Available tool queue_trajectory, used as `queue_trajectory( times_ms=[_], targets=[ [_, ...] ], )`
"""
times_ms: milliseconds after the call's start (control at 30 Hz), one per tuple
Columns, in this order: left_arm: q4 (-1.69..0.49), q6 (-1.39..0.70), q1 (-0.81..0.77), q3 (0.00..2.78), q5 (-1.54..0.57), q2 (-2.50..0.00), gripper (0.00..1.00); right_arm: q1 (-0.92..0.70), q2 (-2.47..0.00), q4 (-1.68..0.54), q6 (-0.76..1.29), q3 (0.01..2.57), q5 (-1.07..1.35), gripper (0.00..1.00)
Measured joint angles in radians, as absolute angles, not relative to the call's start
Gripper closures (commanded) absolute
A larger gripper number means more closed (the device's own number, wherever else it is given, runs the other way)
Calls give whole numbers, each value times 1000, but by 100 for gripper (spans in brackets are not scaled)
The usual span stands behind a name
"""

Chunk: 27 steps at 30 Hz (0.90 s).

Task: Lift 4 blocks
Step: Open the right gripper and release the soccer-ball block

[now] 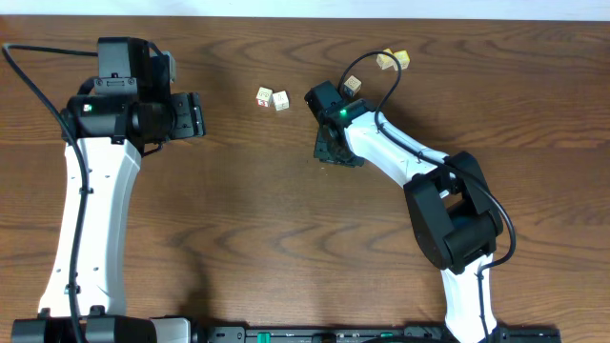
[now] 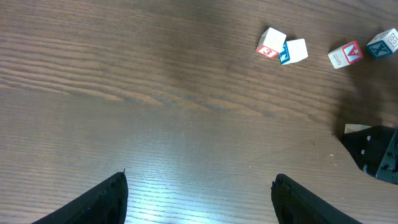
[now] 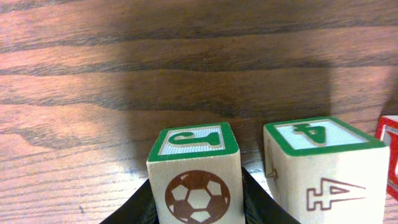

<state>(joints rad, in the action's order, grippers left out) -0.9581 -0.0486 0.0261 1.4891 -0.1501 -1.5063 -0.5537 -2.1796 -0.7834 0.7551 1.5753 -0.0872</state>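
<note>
The right gripper (image 3: 196, 190) has its black fingers pressed against both sides of the soccer-ball block (image 3: 194, 180), which stands just beside the green 4 block (image 3: 323, 168) on the wooden table (image 3: 124, 62). A red-edged block (image 3: 390, 155) shows at that block's far side. Well apart across the table, the left gripper (image 2: 199, 180) hangs above the wood with its fingers spread wide.
</note>
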Motion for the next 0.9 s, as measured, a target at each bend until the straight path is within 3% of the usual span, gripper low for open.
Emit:
queue_trajectory(
  times_ms=[367,900],
  targets=[
    [-958,-49,26,1489,-150,-1506,25,-554,-2180,-794,767,1577,-68,66],
    [-958,-49,26,1489,-150,-1506,26,-555,-2186,-878,776,1618,-44,50]
  ],
)
